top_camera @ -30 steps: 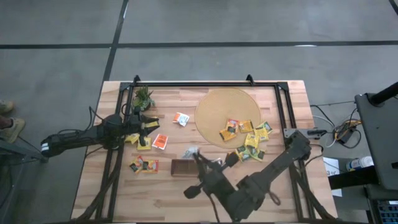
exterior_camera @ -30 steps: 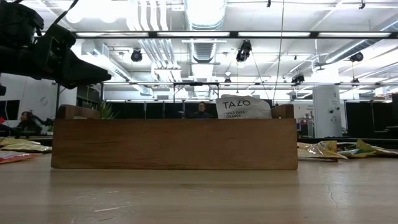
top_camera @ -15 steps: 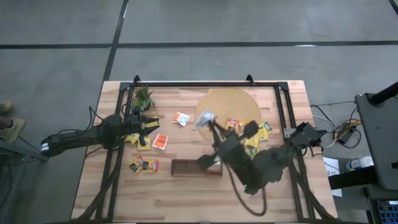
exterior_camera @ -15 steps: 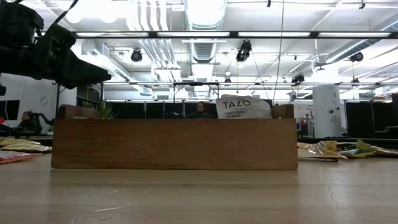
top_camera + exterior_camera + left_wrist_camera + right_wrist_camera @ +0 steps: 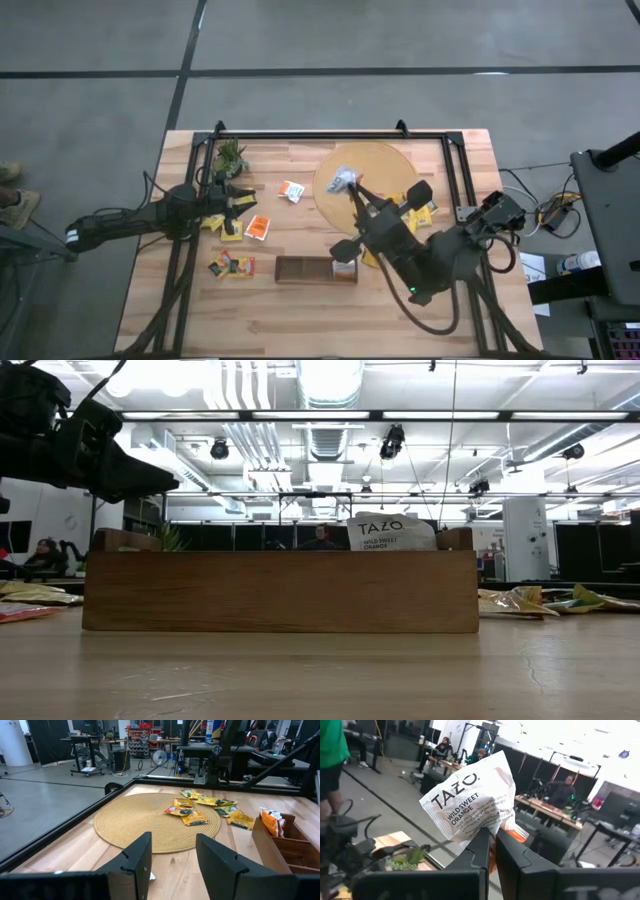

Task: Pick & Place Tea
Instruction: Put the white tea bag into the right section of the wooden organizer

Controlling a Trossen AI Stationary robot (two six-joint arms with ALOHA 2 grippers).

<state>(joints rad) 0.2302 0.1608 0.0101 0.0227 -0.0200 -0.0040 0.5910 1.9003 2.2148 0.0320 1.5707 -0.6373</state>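
my right end effector (image 5: 352,185) has swung from beside the tray (image 5: 316,269) to above the round mat (image 5: 335,160), clenched on a white-and-orange tea sachet (image 5: 470,802). my left end effector (image 5: 238,210) stays parted over yellow sachets (image 5: 231,231) near the plant (image 5: 229,157) on the bench (image 5: 270,320).

High view looks straight down; low view sits level, close in front of the tray (image 5: 280,592), shared.

Matt pale wood table (image 5: 300,310), coarse woven round mat (image 5: 135,820) — crinkled paper sachet (image 5: 472,802) (slightly glossy)
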